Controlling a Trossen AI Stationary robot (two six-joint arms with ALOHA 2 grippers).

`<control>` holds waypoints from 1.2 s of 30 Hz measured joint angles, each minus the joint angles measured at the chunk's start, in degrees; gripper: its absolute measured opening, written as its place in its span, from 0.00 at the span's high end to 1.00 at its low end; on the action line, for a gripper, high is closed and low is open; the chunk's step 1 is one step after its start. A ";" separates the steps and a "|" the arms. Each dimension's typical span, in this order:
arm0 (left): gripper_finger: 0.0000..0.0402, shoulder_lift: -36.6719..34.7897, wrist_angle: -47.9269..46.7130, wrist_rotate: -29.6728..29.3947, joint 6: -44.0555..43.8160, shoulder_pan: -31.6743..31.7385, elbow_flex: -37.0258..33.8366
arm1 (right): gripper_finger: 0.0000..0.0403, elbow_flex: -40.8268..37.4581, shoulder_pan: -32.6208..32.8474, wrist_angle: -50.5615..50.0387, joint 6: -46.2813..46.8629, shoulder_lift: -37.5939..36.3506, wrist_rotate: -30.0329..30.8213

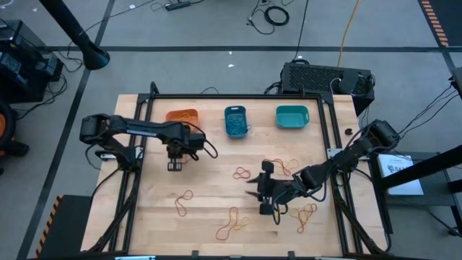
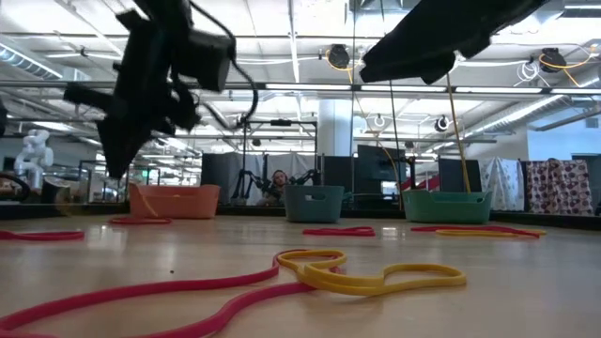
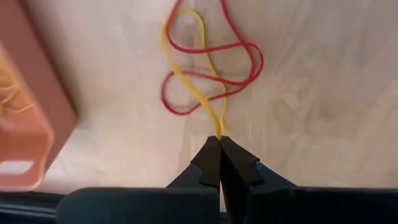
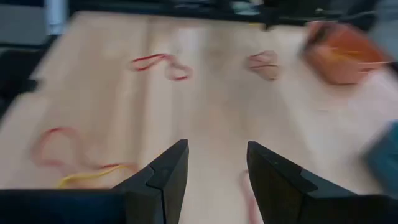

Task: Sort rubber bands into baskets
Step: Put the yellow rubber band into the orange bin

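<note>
My left gripper (image 1: 175, 165) hangs over the table's near side of the orange basket (image 1: 182, 115) and is shut on a yellow rubber band (image 3: 199, 68). A red band (image 3: 214, 74) lies on the table under it. My right gripper (image 1: 264, 189) is open and empty over the table's middle right, among loose bands (image 1: 242, 172); its fingertips (image 4: 217, 168) stand above bare wood. The blue basket (image 1: 236, 120) and the teal basket (image 1: 291, 117) stand along the far edge. In the low view my left gripper (image 2: 117, 155) is well above the table. My left gripper pinches the yellow band's near end (image 3: 219, 132) between its two fingertips, coming from above and pointing down. The band hangs below the fingers as a long narrow loop, over the red band; whether its lower end touches the table I cannot tell.
More red and yellow bands lie near the front edge (image 1: 232, 224), at front left (image 1: 185, 199), at right (image 1: 307, 213) and in the middle (image 1: 285, 167). The blue basket holds blue bands. A black frame (image 1: 238, 97) borders the table.
</note>
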 joint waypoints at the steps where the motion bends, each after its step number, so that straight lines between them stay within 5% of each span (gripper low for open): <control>1: 1.00 -1.03 -0.83 0.00 -0.70 -0.03 0.68 | 0.61 0.00 -0.17 -0.02 0.20 0.01 1.78; 25: 1.00 -22.72 -4.81 -9.86 -4.39 -0.42 16.32 | 0.61 0.00 -3.87 0.04 0.95 0.05 3.90; 36: 1.00 -27.69 5.17 -10.55 -5.44 -4.67 22.40 | 0.61 0.00 -3.87 0.07 0.96 0.05 3.90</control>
